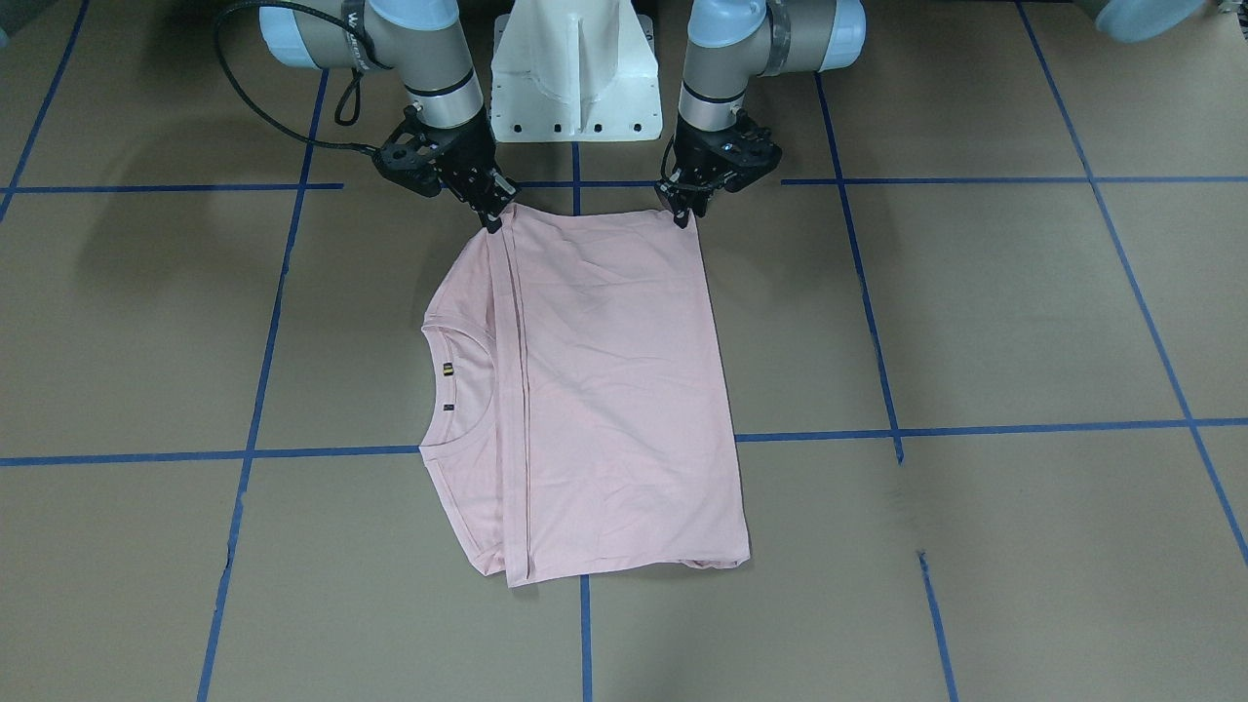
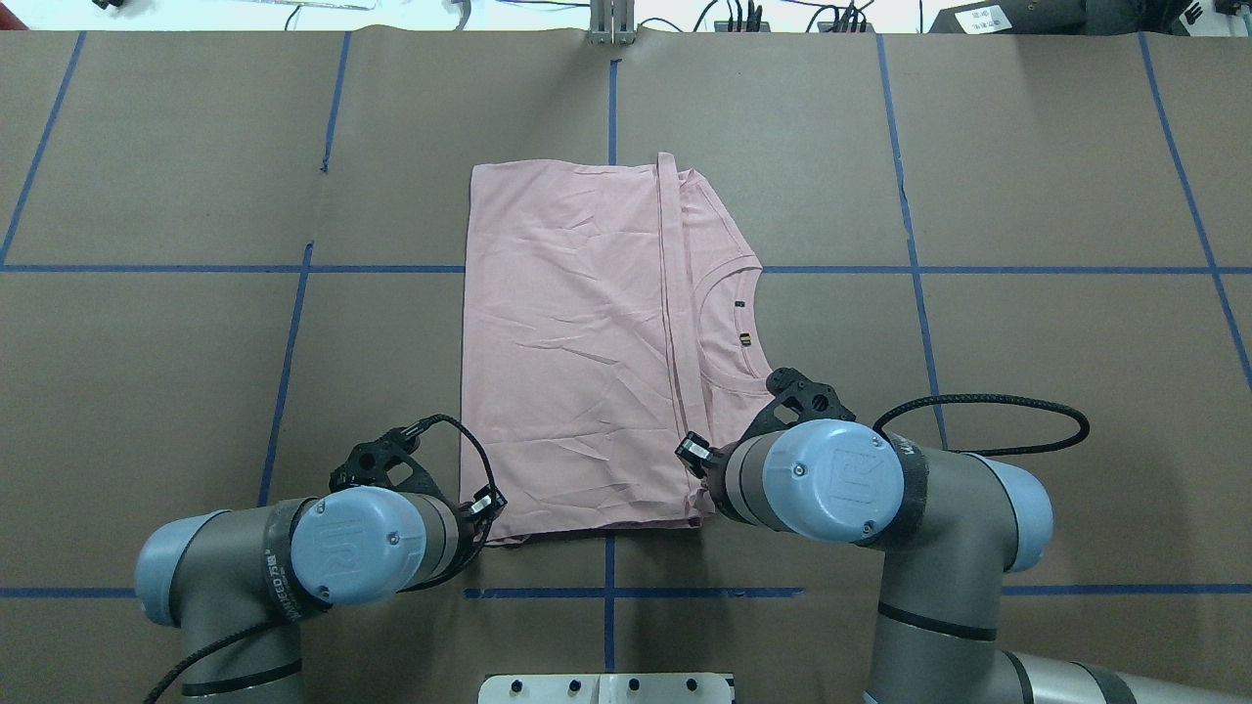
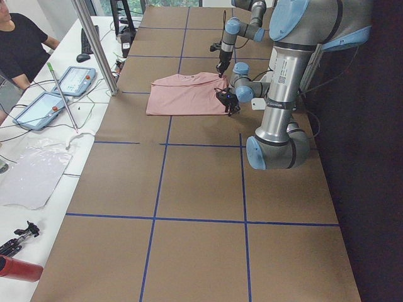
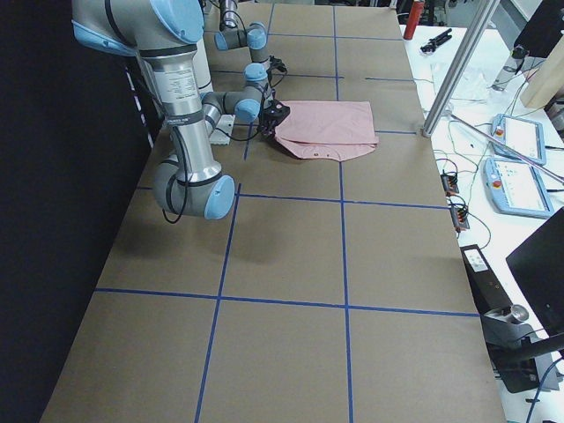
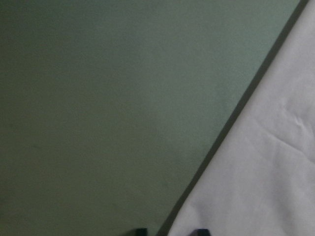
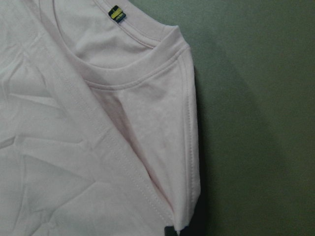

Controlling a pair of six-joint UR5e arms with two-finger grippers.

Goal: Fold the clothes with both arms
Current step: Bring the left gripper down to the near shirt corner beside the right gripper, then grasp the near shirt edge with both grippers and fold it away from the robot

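Pink T-shirt (image 1: 614, 390), unreadable neck label (image 6: 115, 13); left end effector (image 1: 682, 216) apart, right end effector (image 1: 494, 222) unclear.

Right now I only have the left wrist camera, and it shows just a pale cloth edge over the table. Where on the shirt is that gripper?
Observer: The left gripper is at the T-shirt's corner nearest the robot's base, on the side away from the collar.
Operator: And the other arm?
Observer: The right gripper is at the other base-side corner, where the turned-over hem ends beside the collar.
Operator: Is the shirt lifted anywhere?
Observer: From the front it looks flat on the table, folded, with its collar uncovered.
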